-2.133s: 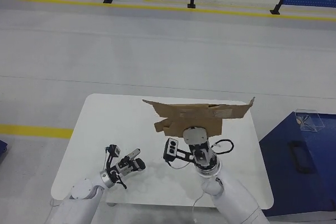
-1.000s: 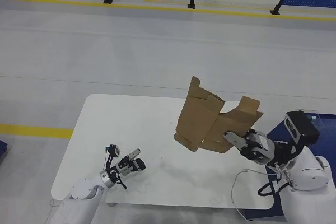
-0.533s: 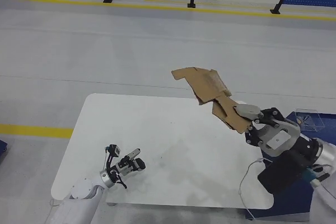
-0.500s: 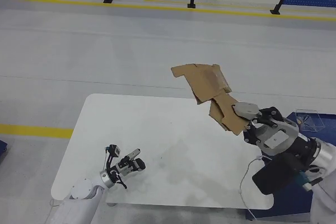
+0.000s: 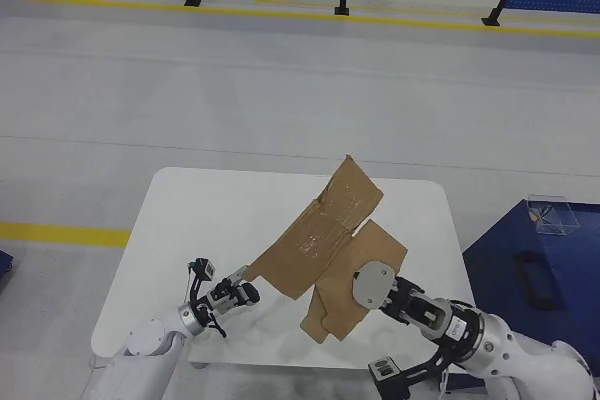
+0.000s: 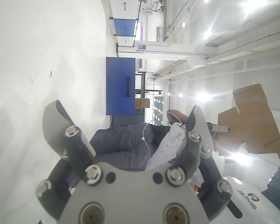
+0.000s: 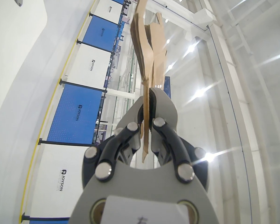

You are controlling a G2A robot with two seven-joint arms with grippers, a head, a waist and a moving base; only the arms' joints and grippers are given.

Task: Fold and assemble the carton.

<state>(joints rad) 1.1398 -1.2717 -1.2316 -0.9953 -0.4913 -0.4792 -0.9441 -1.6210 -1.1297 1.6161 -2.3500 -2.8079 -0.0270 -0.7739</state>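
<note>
One flattened carton (image 5: 320,235) hangs tilted above the worktop (image 5: 195,225), an edge clamped in the right hand (image 7: 147,101), likely held up so its panels can swing open; the left hand (image 6: 126,107) sits low nearby, fingers (image 6: 60,120) apart, free to help.

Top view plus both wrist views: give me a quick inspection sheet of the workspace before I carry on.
surface: white table, a few small dark marks.
job's things: carton, flattened and unassembled, held tilted over the table.
clutter: nothing seen.
grippers: right gripper shut on a carton edge; left gripper open and empty, over the table.
cables: thin white cable beyond the left gripper.
surroundings: blue cabinet beside the table, clear container on it; yellow floor line.
</note>
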